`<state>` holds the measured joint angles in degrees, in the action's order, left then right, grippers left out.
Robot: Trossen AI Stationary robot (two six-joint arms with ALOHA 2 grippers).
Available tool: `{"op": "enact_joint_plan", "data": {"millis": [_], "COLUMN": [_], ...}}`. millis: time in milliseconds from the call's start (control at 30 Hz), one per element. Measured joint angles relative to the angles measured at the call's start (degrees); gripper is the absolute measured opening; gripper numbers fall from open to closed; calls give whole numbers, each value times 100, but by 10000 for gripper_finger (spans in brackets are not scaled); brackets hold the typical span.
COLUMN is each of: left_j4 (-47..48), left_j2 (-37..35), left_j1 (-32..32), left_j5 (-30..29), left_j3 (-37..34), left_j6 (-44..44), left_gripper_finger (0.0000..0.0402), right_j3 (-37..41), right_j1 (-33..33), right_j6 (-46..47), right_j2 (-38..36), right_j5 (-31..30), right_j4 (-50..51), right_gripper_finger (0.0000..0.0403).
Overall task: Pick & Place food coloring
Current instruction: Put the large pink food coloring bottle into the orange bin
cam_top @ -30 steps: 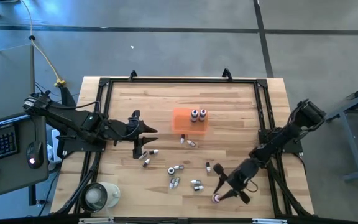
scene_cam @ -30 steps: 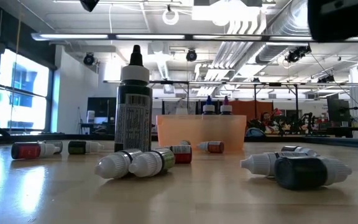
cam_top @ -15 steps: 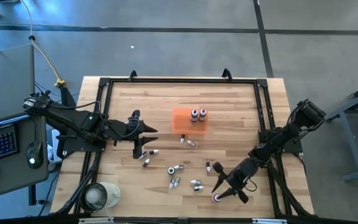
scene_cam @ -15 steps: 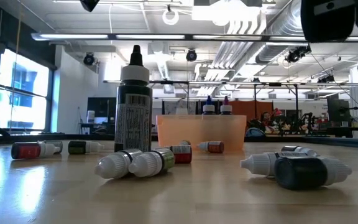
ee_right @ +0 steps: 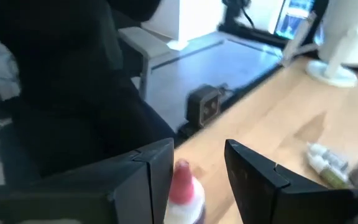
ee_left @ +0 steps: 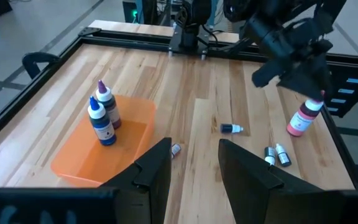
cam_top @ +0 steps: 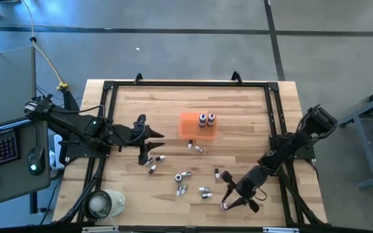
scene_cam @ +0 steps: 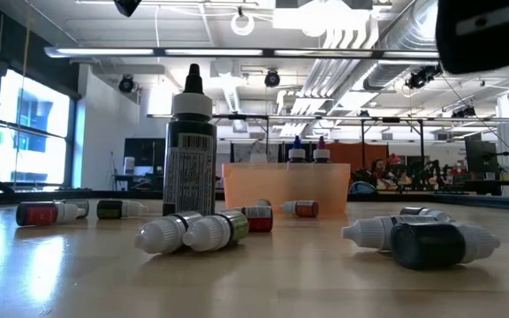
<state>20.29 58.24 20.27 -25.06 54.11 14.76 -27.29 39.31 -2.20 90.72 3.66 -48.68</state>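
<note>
While the right pincer [cam_top: 230, 199] hangs spread about the pink-capped bottle [cam_top: 226, 206] near the desk's [cam_top: 238, 110] front edge, nothing is gripped yet.

Item: pink-capped bottle. Upright, between the right fingers [ee_right: 257, 177], not pinched. Risk: one finger may nudge it first and tip it; a round body would roll toward the edge close by.

Item: loose bottles [cam_top: 182, 182]. Lying scattered mid-desk, some touching in pairs. Risk: a pincer closing on one of a pair may drag or flick its neighbour.

Item: orange tray [cam_top: 191, 125]. Holds two upright bottles [cam_top: 206, 119] at one end. Risk: a bottle lowered near them may knock them over; released tilted, it may fall flat or bounce out over the low wall.

Item: left pincer [cam_top: 153, 146]. Hovers beside the tray, fingers [ee_left: 154, 168] parted, empty. Risk: should both arms head for the tray together, they may collide.

Item: white cup [cam_top: 100, 204]. Front left corner, well apart from the bottles; no evident hazard.
</note>
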Motion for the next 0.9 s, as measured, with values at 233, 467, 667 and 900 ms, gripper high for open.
{"op": "enact_joint_plan", "data": {"millis": [233,467,667,900], "left_j4": [0,0,75,76], "left_j2": [0,0,0,2], "left_j1": [0,0,0,0], "left_j5": [-2,-4,-4,-5], "left_j3": [2,2,4,4], "left_j6": [4,-33,-33,-33], "left_gripper_finger": [130,130,130,130], "right_j3": [0,0,0,0], "right_j1": [-31,-72,-76,-78], "right_j6": [190,83,328,334], "right_j2": [271,311,311,308], "right_j5": [243,-142,332,-47], "right_j4": [-5,0,-44,-208], "right_gripper_finger": [138,126,116,145]}}
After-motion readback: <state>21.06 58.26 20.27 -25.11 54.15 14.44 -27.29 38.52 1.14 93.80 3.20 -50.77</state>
